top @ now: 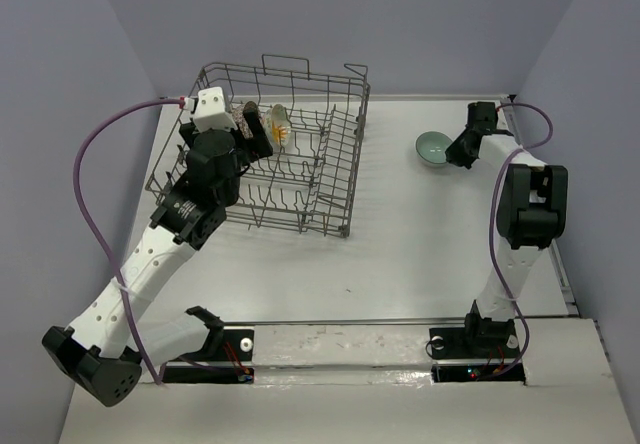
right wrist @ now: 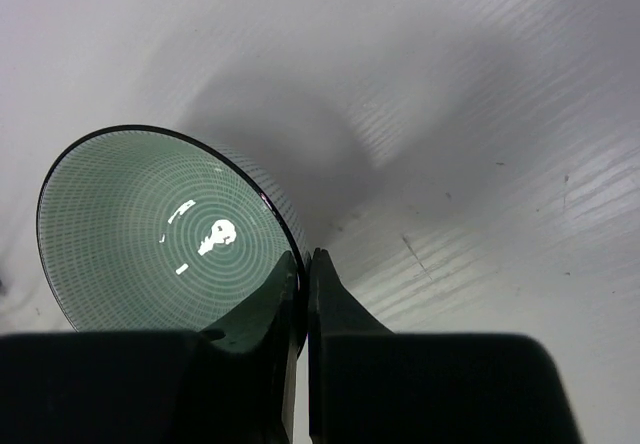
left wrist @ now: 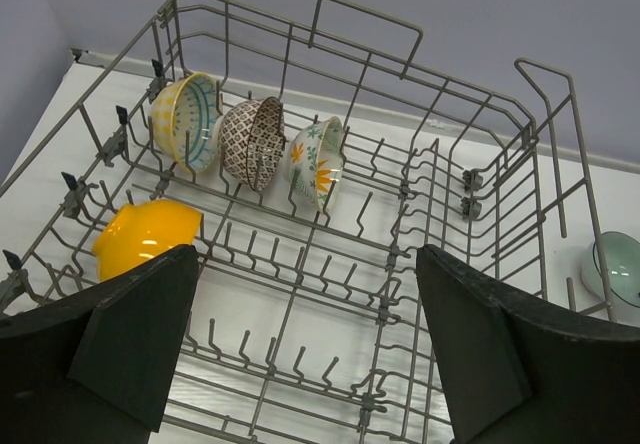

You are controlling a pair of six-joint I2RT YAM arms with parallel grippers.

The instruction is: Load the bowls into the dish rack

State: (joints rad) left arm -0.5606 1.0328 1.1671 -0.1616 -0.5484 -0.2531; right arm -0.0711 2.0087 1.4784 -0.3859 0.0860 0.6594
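From above, the dish rack (top: 345, 179) is sitting on the counter (top: 400, 254). To the right of the rack and well apart from it, a teal bowl (top: 433, 148) is waiting outside, with the right tool (top: 452, 156) reaching onto its near rim. An arm is covering much of the rack's left half, so only one bowl inside is showing clearly from here.

From the left wrist, the count is becoming plain. Four bowls are already sitting in the rack: a floral bowl (left wrist: 187, 121), a brown patterned bowl (left wrist: 252, 141) and a leaf bowl (left wrist: 318, 161) are standing on edge in a row along the rack's far left side. An orange-yellow bowl (left wrist: 145, 234) is lying mouth-down nearer the left wall. The left tool (left wrist: 305, 334) is hanging over the rack with its fingers spread wide, carrying nothing. The teal bowl is showing beyond the rack's right wall, cut off by the frame edge.

From the right wrist, the right tool is pinching the teal bowl's wall, one finger inside and one outside. I cannot tell whether the bowl is resting on the counter or lifting off it. By my reading, four of five are done and this one is left.
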